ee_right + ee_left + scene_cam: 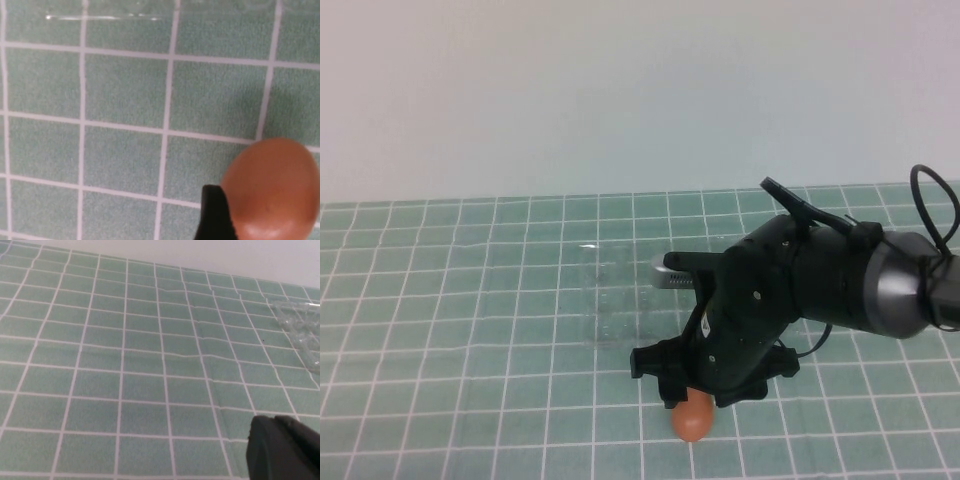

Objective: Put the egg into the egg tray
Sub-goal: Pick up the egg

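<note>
The orange-brown egg [692, 418] is at the front of the green grid mat, under my right gripper [694, 404]. In the right wrist view one black finger [216, 215] is at the side of the egg [272, 185]; the other finger is out of frame. The right gripper [270, 222] is open around the egg. The clear egg tray [610, 300] lies on the mat just beyond and left of the egg; it also shows in the left wrist view [300, 325]. My left gripper [285, 442] is out of the high view, shut and empty, high over bare mat.
The green grid mat [440, 330] covers the table up to a pale wall at the back. The right arm's black body [790, 290] and cable hang over the right half. A glint of the tray's edge [100, 17] shows in the right wrist view.
</note>
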Robot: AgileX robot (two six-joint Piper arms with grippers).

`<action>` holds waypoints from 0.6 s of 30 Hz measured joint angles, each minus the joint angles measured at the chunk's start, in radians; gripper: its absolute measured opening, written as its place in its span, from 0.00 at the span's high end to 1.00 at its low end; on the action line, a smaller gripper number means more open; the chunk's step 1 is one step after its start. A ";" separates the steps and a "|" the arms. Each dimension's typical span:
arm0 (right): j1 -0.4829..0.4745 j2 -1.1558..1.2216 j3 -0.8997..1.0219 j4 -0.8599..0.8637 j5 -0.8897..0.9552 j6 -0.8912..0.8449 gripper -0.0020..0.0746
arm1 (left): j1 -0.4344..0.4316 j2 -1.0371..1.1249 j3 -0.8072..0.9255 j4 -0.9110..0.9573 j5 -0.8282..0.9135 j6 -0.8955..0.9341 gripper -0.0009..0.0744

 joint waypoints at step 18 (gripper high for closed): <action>0.000 0.052 -0.001 0.009 -0.006 -0.031 0.39 | 0.000 0.000 0.000 0.000 0.000 0.000 0.99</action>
